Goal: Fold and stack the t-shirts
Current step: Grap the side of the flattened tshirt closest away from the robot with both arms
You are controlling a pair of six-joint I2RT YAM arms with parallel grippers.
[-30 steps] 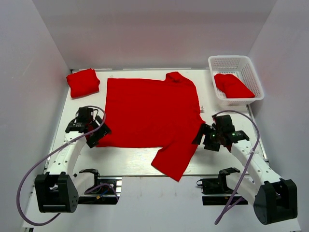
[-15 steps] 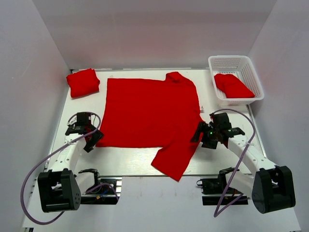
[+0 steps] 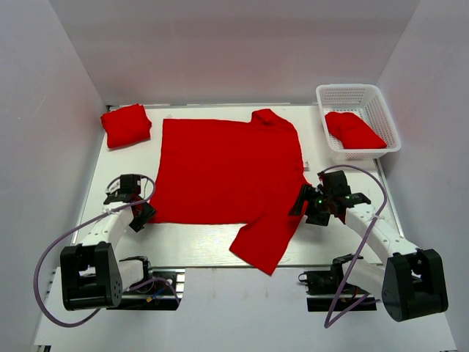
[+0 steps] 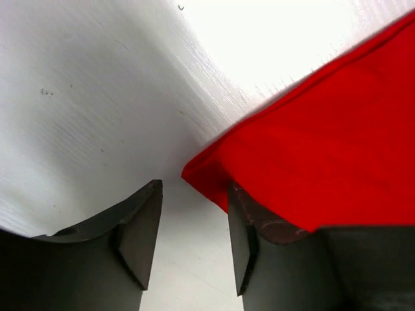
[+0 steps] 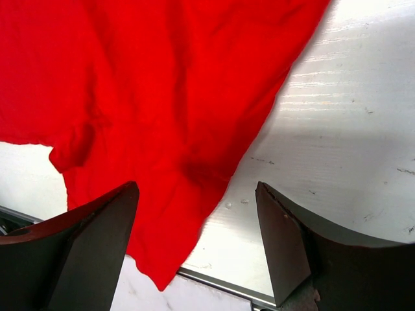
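- The overhead view shows a spread t-shirt (image 3: 227, 172) lying flat in the middle of the table (image 3: 198, 246), with one sleeve (image 3: 265, 238) trailing toward the near edge.
- Only this view shows a folded t-shirt (image 3: 126, 125) at the far left corner. It also shows a white basket (image 3: 348, 87) at the far right with another red t-shirt (image 3: 354, 130) inside.
- From above, the left gripper (image 3: 135, 209) sits at the spread t-shirt's near left corner and the right gripper (image 3: 311, 205) beside its right edge. How far either one is open is hard to read here.
- The left wrist view shows that gripper's jaws part open with a clear gap. The hem corner (image 4: 202, 173) pokes in at the mouth of the gap and one finger is over the cloth, but nothing is clamped.
- The right wrist view shows that gripper's jaws spread wide above the sleeve and bare table, holding nothing.
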